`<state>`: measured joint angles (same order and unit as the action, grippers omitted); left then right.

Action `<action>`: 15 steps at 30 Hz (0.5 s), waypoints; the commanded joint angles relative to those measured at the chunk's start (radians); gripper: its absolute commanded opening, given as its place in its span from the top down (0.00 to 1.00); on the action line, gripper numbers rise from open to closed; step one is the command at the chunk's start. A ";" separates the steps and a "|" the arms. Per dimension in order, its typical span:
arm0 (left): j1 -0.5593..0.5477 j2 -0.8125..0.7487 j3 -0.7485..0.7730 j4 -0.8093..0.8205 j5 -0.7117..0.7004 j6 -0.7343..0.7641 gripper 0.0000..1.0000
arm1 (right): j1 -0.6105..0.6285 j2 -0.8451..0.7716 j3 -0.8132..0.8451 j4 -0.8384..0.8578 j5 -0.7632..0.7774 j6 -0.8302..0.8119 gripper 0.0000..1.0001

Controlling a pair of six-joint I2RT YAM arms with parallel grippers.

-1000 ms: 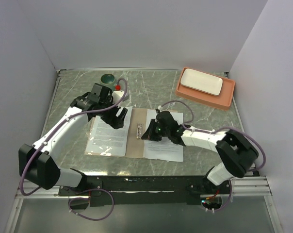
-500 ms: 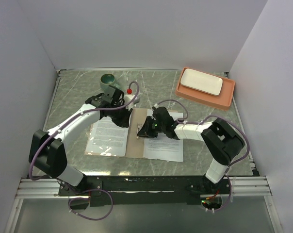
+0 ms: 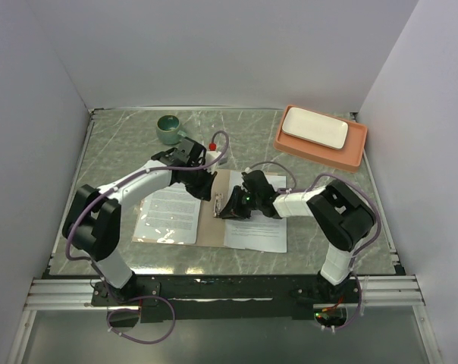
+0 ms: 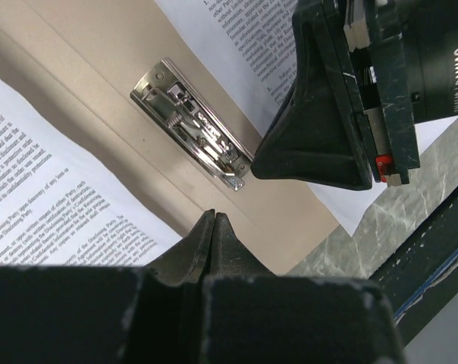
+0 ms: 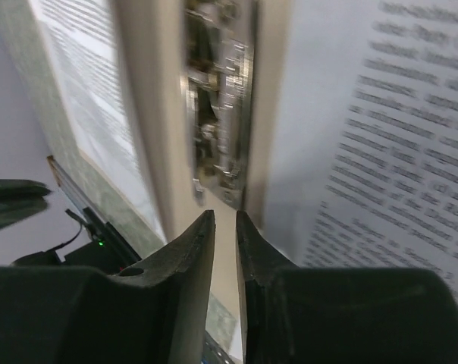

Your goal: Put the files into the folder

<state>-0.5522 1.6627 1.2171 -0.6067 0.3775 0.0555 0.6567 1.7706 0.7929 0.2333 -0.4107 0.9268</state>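
Tan folder (image 3: pixel 212 227) lay open mid-counter, nearer the front edge, files (image 3: pixel 168 216) on both halves, left gripper (image 4: pixel 214 221) clenched on nothing beside the metal clip (image 4: pixel 192 123), right gripper (image 5: pixel 225 218) pinched nearly together, empty, at the clip's end

Out of focus, still in sight
The metal clip (image 5: pixel 218 114) is blurred at the right wrist; from above, it shows between the two grippers.

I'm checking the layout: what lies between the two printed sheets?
A strip of the tan folder carrying the metal clip; the left wrist view shows it best, the right hand close beside the clip.
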 commanded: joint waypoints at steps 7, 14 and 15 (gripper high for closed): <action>-0.012 0.058 -0.019 0.074 0.054 -0.033 0.99 | -0.017 0.056 -0.006 0.083 -0.025 0.014 0.77; -0.012 0.086 -0.060 0.105 0.060 -0.017 0.99 | -0.017 0.072 0.023 0.031 0.007 0.007 0.82; -0.012 0.089 -0.067 0.108 0.063 -0.016 0.99 | -0.017 0.073 0.028 0.014 0.016 0.003 0.83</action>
<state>-0.5594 1.7386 1.1641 -0.5434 0.3988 0.0372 0.6453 1.8221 0.7883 0.2955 -0.4431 0.9466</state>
